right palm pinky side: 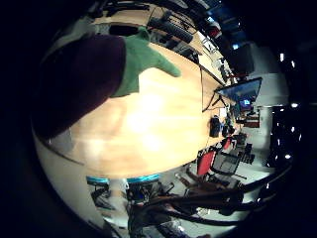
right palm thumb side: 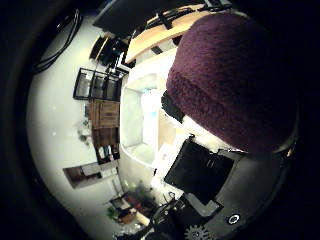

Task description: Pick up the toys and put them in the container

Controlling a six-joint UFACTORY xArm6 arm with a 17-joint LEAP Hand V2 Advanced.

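Presently, the purple plush eggplant toy (right palm thumb side: 235,80) with green leaves (right palm pinky side: 141,64) sits against the palm, filling much of both views. The hand (right palm thumb side: 205,175) appears closed on it, above the wooden tabletop (right palm pinky side: 153,124). A white container (right palm thumb side: 140,120) lies beside.

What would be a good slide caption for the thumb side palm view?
Purple plush toy close to the palm, with the robot hand beside it and a white container beyond.
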